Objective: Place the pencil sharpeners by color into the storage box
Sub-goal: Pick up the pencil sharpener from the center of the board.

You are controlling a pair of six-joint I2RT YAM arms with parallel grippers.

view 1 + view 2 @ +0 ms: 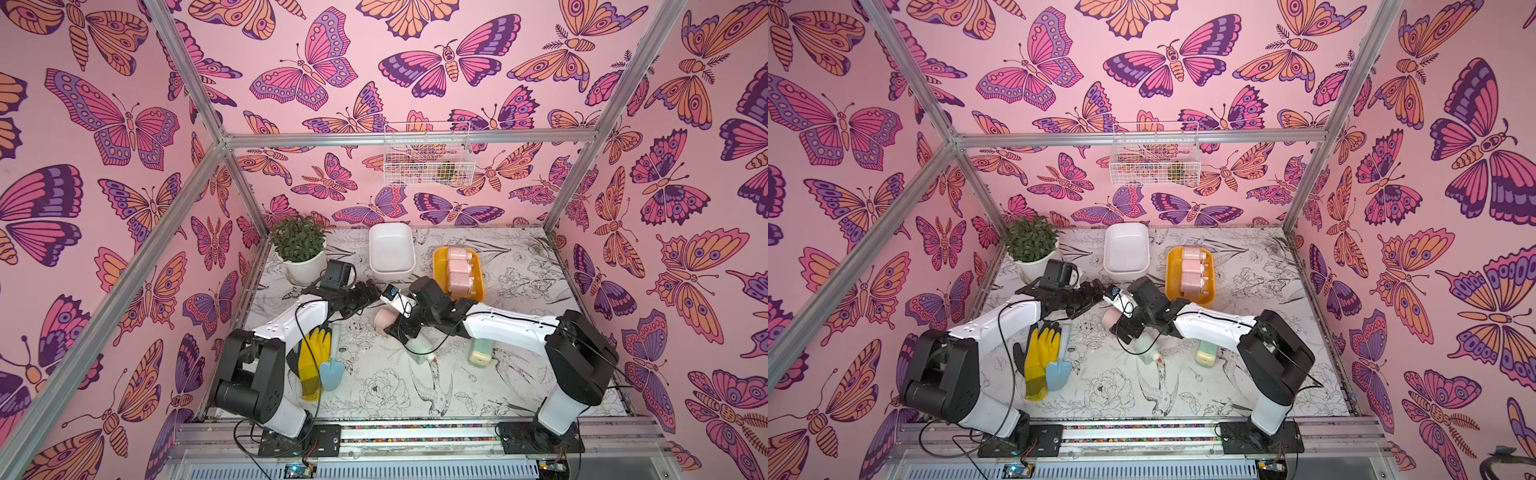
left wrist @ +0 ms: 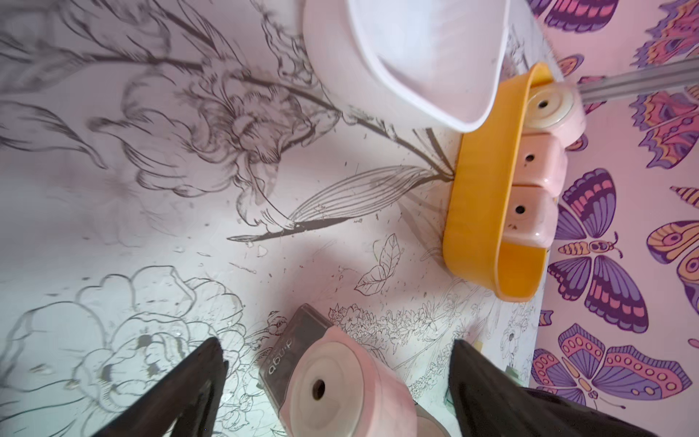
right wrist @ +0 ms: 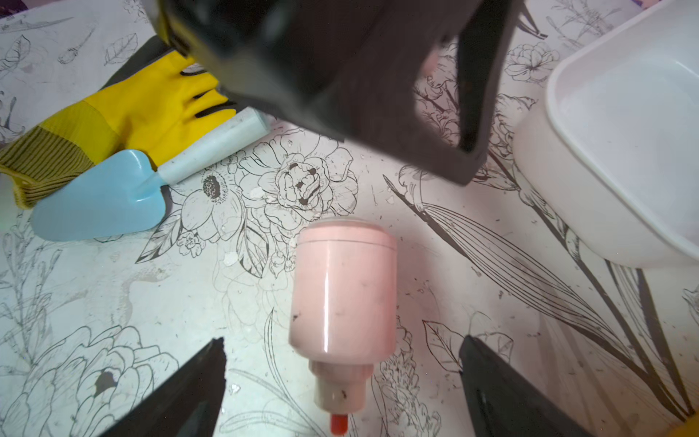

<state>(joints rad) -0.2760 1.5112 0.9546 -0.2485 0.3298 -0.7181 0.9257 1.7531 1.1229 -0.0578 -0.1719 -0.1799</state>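
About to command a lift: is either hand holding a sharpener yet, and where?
Nothing is held. Both hands stand open around the pink sharpener lying on the table, left hand and right hand not gripping it.

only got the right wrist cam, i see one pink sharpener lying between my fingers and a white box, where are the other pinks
Observer: Three pink sharpeners sit in a row in the yellow tray, beside the white box.
Operator: any green ones
Observer: Two mint green sharpeners lie on the table by the right arm, one partly under it, another nearer its elbow.
Operator: left gripper holding anything
Observer: No. The left gripper is open, jaws either side of the loose pink sharpener.
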